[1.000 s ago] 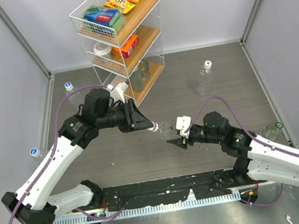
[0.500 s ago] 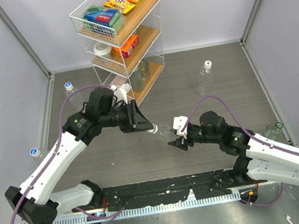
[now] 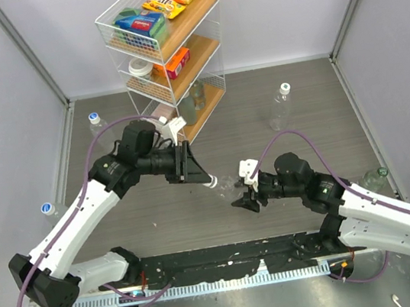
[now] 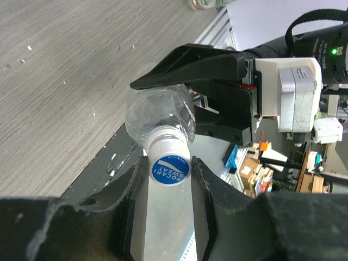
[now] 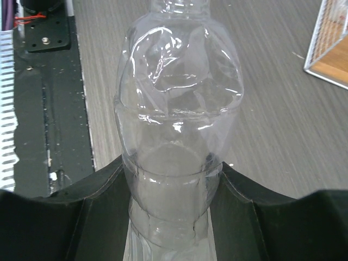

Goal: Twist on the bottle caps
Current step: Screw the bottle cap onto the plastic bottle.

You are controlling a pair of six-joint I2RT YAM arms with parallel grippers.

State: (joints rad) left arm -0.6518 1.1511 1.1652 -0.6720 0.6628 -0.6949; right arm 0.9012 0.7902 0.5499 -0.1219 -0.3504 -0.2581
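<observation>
Cap (image 4: 169,168) inside left end effector (image 4: 168,161)

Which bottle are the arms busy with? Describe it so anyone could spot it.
Find the wire rack at the back. In front of it, one clear bottle hangs between the right gripper and the left gripper. It alone is off the table, gripped at both ends.

Right gripper (image 5: 169,187) clamped on a clear bottle (image 5: 176,98), black fingers (image 5: 100,190) pressing both flanks; bottle wall dented and creased above the grip; grey wood-grain table (image 5: 272,125) beneath; black base plate (image 5: 51,109) at left; wire rack corner (image 5: 331,43) upper right.
</observation>
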